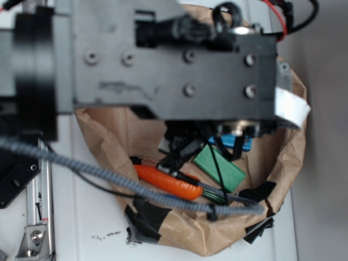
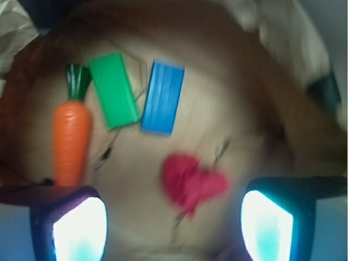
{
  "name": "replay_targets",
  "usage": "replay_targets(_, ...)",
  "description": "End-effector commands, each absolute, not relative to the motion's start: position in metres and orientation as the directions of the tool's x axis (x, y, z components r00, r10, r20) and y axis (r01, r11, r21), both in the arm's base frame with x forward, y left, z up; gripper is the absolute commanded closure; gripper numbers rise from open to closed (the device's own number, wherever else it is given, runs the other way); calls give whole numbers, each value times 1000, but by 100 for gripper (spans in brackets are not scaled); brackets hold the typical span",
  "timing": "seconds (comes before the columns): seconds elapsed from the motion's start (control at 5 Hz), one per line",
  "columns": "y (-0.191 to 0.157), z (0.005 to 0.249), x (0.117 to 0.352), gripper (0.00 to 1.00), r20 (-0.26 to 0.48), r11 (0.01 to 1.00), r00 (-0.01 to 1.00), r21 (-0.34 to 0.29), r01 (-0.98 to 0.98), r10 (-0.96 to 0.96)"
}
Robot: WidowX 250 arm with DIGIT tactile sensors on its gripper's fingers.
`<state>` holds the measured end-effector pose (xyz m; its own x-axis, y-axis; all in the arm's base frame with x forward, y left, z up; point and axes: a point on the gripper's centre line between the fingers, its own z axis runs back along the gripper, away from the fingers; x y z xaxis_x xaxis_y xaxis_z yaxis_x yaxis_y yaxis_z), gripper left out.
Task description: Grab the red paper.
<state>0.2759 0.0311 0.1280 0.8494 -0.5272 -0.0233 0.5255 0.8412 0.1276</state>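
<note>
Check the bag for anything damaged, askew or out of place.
Nothing is spilled. The brown paper lining is crumpled and patched with black tape along its rim. Inside, the toy carrot, green block and blue block lie loosely; the red paper sits between the open gripper fingers.

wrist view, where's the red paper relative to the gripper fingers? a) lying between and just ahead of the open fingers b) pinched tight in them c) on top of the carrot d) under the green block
a: in the wrist view the red paper lies on the brown lining between the two spread fingers, with a gap on each side of it, so the gripper is open and the paper is apart from the carrot and green block.
</note>
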Motion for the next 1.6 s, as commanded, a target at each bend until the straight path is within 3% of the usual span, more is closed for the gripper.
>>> replay_targets(0.0, 53, 83, 267, 0, -27, 710, 715, 105, 697, -698)
replay_targets(0.2, 52, 34, 254, 0, -96, 683, 683, 40, 730, -724)
replay_targets(0.4, 57, 11, 254, 0, -121, 673, 674, 60, 738, -729)
replay_targets(0.6, 62, 22, 259, 100, -71, 722, 726, 77, 688, -684)
replay_targets(0.8, 64, 61, 261, 100, -66, 786, 798, 146, 601, -599)
replay_targets(1.0, 63, 111, 261, 100, -9, 907, 916, 136, 398, -401)
replay_targets(1.2, 53, 161, 253, 100, 90, 982, 977, 23, 190, -191)
replay_targets(1.4, 38, 191, 251, 100, -10, 997, 999, -63, 50, -51)
